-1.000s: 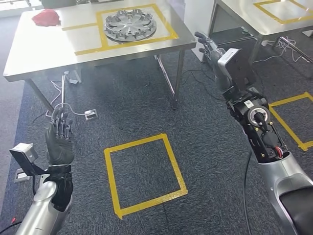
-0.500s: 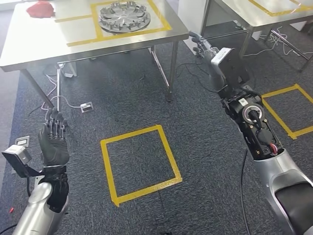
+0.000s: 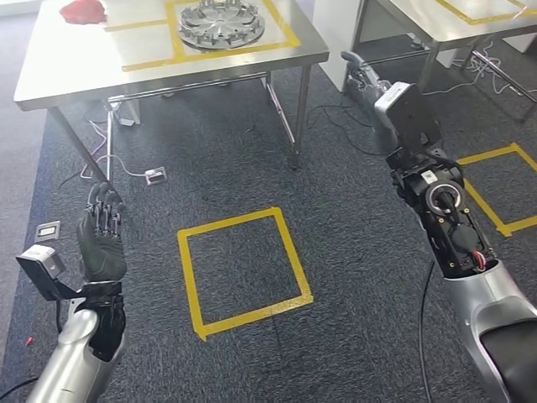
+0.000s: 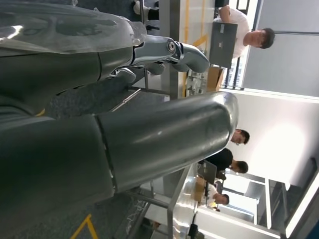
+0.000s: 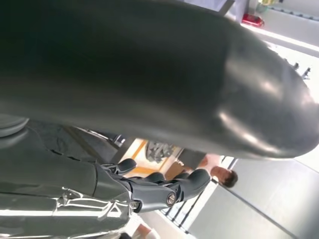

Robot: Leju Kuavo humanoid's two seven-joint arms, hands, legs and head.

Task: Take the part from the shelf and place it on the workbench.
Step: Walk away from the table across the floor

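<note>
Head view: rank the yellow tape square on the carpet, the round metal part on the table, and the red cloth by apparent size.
1. Yellow tape square, largest, though nearest the camera.
2. Round metal part, partly cut off by the frame's edge.
3. Red cloth, smallest, also cut off.

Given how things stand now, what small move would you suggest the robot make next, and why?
Probably a step forward toward the table. The round metal part lies there inside a yellow tape frame, well beyond both hands. The left hand and right hand hold nothing, so nothing is ready to be placed; closing the gap seems to come first.
</note>
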